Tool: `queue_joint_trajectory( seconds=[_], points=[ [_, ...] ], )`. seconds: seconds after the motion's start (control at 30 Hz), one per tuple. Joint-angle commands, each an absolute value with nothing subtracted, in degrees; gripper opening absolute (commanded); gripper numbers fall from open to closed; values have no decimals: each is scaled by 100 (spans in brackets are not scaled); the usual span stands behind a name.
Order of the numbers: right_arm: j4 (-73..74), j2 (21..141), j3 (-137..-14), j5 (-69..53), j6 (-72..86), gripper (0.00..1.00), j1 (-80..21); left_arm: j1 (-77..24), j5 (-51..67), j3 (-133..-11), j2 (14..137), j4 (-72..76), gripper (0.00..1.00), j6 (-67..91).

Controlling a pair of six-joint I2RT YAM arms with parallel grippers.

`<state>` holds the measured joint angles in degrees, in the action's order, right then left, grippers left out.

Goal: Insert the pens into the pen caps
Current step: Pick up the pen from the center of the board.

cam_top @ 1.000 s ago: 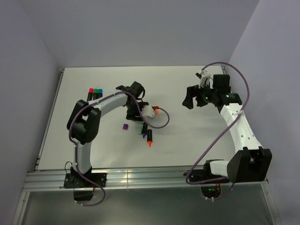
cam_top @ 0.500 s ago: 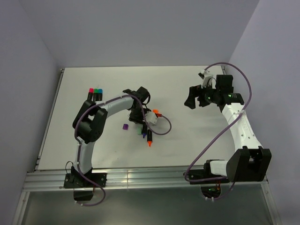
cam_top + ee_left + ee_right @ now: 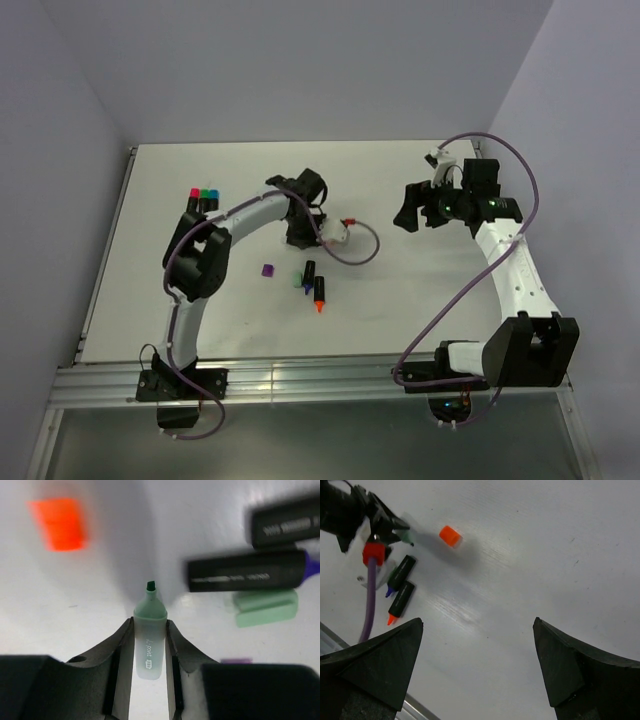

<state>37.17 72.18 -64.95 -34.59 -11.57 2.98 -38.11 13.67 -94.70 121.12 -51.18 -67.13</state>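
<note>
Your left pincer [image 3: 149, 626] is pinching the green pen [image 3: 150, 647] lengthwise, tip out, over mid-worktop. Push on that tip and it could slide back between the jaws. The green cap [image 3: 265, 608] lies flat right beside the purple pen [image 3: 247, 575], which crowds it. The right pincer [image 3: 477, 625] hangs spread toward the far right corner.

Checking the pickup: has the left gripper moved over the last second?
Yes. In the top view the left gripper has shifted away from the purple cap, which has stayed put, going up the picture and slightly right.
</note>
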Motion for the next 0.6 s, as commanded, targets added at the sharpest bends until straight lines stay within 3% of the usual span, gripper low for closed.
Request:
queue_joint_trajectory(
  seconds=[0.0, 0.13, 0.3, 0.57],
  points=[
    [3779, 7242, -7003, -3691, -1038, 99, 343, -3587, 2379, -10910, 11918, -5089, 0, -5123],
    [3710, 7251, -7426, -3858, -748, 98, 334, -3069, 2944, -11497, 11419, -3733, 0, -2739],
    [2761, 7066, -7391, -3982, 377, 99, 282, -3041, 1619, -9890, 9837, -1259, 0, 577],
    [2164, 7181, -7753, -3147, 1237, 98, -1026, -3094, 949, -10256, 9659, -1414, 0, 3162]
  ],
)
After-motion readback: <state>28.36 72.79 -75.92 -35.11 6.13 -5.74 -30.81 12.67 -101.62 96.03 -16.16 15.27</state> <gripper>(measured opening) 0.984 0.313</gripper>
